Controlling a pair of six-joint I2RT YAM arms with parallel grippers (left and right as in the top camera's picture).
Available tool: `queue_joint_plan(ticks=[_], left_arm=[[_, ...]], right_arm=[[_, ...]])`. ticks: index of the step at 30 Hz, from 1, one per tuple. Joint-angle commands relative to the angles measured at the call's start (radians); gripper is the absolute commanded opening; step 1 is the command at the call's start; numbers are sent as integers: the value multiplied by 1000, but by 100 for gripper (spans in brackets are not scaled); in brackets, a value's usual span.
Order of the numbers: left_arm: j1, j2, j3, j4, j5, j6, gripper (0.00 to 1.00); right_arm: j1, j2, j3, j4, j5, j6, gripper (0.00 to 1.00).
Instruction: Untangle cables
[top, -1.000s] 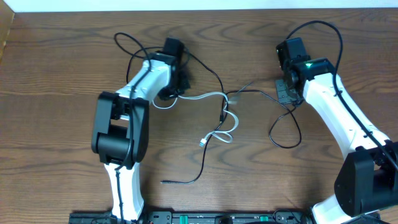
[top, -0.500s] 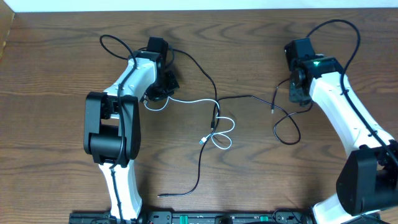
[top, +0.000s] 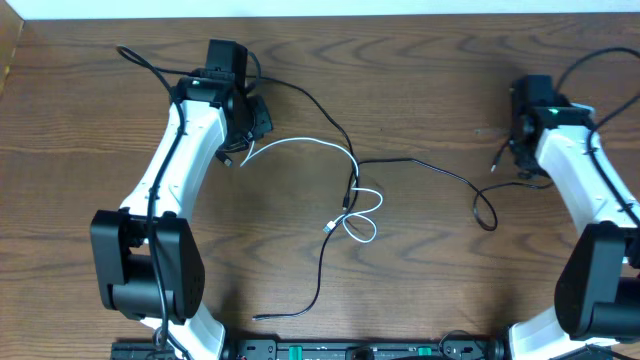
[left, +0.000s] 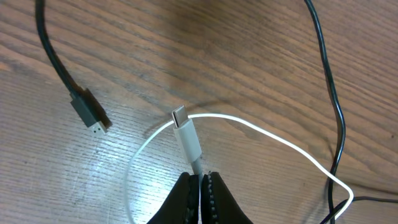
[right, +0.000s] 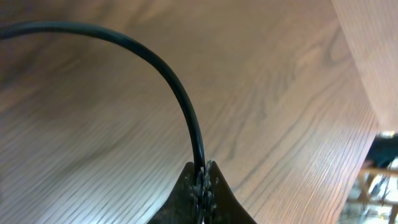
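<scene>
Left fingers (left: 184, 202) clenched on white cable (left: 267, 140), pinched just behind its plug; plug tip pokes out past the tips over the counter (left: 261, 43). Right fingers (right: 180, 200) clenched on black cable (right: 180, 93) near one end; cord arcs up and away from the tips.

Overhead: arms spread wide, left fingers just left of the middle, right fingers far right. White cable runs from the left grip toward mid-counter and ends in a small loop there, free plug beside it. Black cable sags from the right grip, runs to the same middle spot, then turns down toward the near edge, free end lying loose.

Progress: both cables grasped and partly drawn out, most of their lengths well apart. Not done: the two cross at the white loop in the middle. Cannot tell whether black threads through the loop or just lies over it. Left to do, my guess: work that crossing free, lay the cords apart.
</scene>
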Motion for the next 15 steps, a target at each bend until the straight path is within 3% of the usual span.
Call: queue_joint_plan(ticks=[1,5,9,11,13,14,15], left_arm=[[5,20,0,-3,-21,13,7],[5,26,-4,-2,-20,13,8],[2,26,-4,0,-20,13,7],[2,29,-5,3,-20,13,8],[2,37,-6,5,-20,13,8],[2,40,-6,5,-20,13,8],[2,42,-6,5,-20,13,8]], right_arm=[[-108,2,-33,23,42,112,1],[-219,2,-43,31,-85,217,2],[-293,3,-43,60,-389,124,6],[-303,3,-43,79,-449,25,39],[-300,3,-43,79,-467,-37,89],[-297,2,-43,80,-486,-53,98],[-293,2,-42,81,-509,-66,99]])
